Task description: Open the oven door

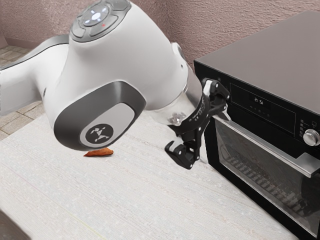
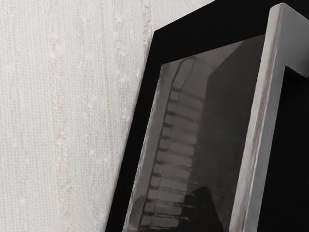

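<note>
One oven door (image 1: pixel 260 175), shut, stands on the front of the dark, boxy oven (image 1: pixel 270 55) at the exterior view's right, its glass pane set in a smooth black frame. Across its upper part runs a straight metal handle (image 1: pixel 272 147), flat-faced and pale grey; the wrist view gives it a squared end bracket and faint brownish streaks along its edge. Behind the tinted glass, the thin wires of a rack (image 2: pixel 169 145) make a ladder of bars. Near the handle's end closer to the arm is the black gripper (image 1: pixel 205 137), its fingers spread wide with nothing held between them; whether either one touches the handle I cannot tell. The hand is tilted, one finger raised toward the control panel and the other low over the surface (image 1: pixel 125 200). Behind the hand, the arm (image 1: pixel 125 65) comes in from the exterior view's left, bends at a bulky, rounded white joint with a dark grey band, then slants down toward the oven. Above the door, the glossy panel (image 1: pixel 260 107) carries lit digits and a round metallic knob (image 1: pixel 312 137). Below the arm's joint, a small, rough, orange-brown piece (image 1: pixel 99 152) lies on the whitish, finely streaked surface. Farther back are a bumpy pinkish wall (image 1: pixel 220 25) and floor tiles (image 1: pixel 17 120).
</note>
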Robot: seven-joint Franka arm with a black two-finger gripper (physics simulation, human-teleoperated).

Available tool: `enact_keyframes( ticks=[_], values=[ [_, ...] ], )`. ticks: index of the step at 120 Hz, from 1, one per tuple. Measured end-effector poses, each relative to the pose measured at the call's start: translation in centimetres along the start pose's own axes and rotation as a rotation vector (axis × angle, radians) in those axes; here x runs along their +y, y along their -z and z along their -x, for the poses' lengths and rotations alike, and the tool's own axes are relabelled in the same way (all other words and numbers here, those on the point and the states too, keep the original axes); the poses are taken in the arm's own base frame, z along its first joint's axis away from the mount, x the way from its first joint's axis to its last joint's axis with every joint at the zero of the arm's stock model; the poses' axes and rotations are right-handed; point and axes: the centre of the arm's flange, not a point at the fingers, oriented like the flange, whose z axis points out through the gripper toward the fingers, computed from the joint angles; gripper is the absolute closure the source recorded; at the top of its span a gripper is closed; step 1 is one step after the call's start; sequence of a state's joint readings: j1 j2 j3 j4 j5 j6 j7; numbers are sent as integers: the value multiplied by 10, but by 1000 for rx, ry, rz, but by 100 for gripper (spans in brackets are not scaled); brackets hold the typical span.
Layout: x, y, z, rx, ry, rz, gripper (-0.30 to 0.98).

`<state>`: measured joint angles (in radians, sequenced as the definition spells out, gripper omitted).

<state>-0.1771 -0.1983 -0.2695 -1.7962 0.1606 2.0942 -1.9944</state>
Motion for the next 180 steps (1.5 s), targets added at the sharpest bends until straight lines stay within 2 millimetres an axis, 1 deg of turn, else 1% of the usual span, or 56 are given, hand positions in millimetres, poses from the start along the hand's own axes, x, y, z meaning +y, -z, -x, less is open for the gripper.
enact_keyframes(
  ticks=[7,29,45,67,91,103,113,153,165,171,180],
  values=[
    [2,-3,0,8,-11,4,0],
    [22,-14,-13,30,-23,18,0],
    [26,-21,-20,54,-43,22,0],
    [29,-31,-21,67,-69,21,0],
    [22,-45,-21,70,-86,2,0],
    [21,-61,-21,66,-91,-19,0],
    [22,-69,-21,64,-92,-26,0],
    [23,-80,-23,55,-95,-36,0],
    [23,-88,-25,52,-90,-46,0],
    [16,-87,-30,57,-86,-49,0],
    [-5,-75,-44,78,-72,-41,0]
  ],
)
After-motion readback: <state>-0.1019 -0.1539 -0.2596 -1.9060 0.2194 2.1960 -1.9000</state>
